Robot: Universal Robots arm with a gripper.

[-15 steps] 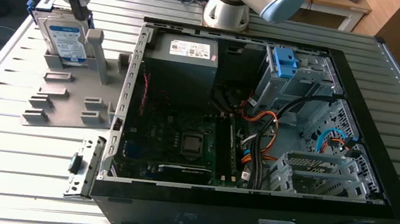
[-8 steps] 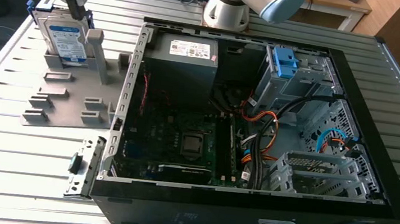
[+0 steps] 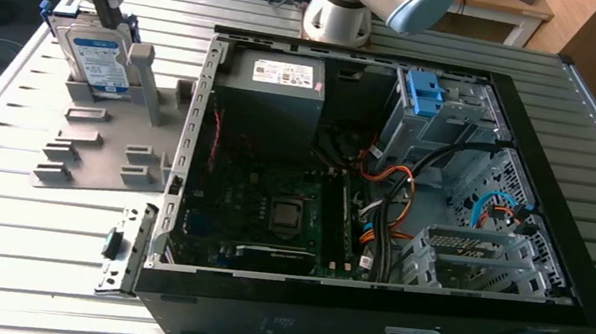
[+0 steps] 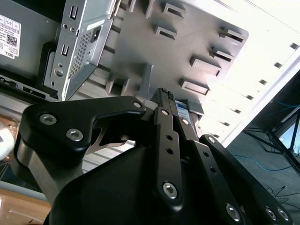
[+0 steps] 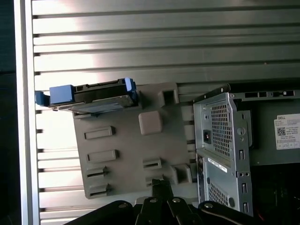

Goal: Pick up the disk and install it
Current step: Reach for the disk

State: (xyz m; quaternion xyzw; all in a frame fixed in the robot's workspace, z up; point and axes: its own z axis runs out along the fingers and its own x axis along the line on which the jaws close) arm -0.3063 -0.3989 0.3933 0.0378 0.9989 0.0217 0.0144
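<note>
Far over at the exterior view's left, on the ribbed metal worktop [image 3: 6, 268], the disk [image 3: 100, 60] stood on end in a slot of a grey holder plate [image 3: 95, 169]. Its long axis ran straight up. Its broad labelled face looked toward the near side, and its thin top edge, framed in blue, ran across from left to right.

My jaws hung above the holder plate, to the right and near side of the disk, so the disk lay below me, but off my line of reach. In the second wrist view the jaws looked pressed together at the tips, pinching nothing, with a sliver of the disk's label [image 4: 190, 113] beyond them. In the first wrist view the disk [image 5: 96, 96] showed edge-on as a narrow bar, apart from the jaws, and I judged I was not touching it.

To the right, just beside the holder plate, sat the open computer case [image 3: 370, 327], where the disk had not yet been fitted.
</note>
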